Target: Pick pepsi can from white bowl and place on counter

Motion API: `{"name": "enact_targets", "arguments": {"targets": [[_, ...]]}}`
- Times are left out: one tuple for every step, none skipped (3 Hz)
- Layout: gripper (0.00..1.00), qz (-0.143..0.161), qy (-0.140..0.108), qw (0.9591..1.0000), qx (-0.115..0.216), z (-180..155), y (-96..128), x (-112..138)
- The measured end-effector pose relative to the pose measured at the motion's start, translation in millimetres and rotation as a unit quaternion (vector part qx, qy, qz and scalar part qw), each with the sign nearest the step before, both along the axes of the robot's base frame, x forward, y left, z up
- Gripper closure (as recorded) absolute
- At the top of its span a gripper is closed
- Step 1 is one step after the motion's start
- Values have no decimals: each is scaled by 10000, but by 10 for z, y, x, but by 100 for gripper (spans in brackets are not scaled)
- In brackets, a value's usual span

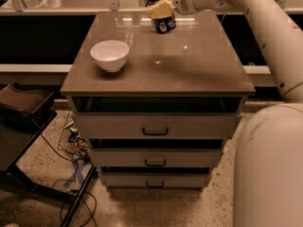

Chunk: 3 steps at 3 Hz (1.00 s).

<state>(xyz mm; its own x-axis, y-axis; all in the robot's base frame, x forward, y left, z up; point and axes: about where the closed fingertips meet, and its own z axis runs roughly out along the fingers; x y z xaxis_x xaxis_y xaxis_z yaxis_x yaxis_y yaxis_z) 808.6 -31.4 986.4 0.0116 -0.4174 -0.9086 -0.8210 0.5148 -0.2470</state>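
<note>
Up at the counter's 12 o'clock edge, the gripper has its jaws closed on the can. The bowl sits at 9 o'clock, well apart, and floor cables lie at 7.

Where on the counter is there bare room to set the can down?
Bare: the counter middle, front edge and whole right side, right of the white bowl. Crowded: the rear middle, where the gripper holds the pepsi can.

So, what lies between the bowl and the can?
Only bare counter, as the camera view shows. The gripper holds the can near the far edge.
</note>
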Motion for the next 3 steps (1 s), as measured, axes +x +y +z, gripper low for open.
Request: {"name": "enact_targets", "arguments": {"targets": [[100, -532, -32, 9980, 341, -226, -538, -251], [100, -716, -29, 9954, 641, -552, -792, -511], [100, -864, -69, 9932, 783, -803, -1003, -725]]}}
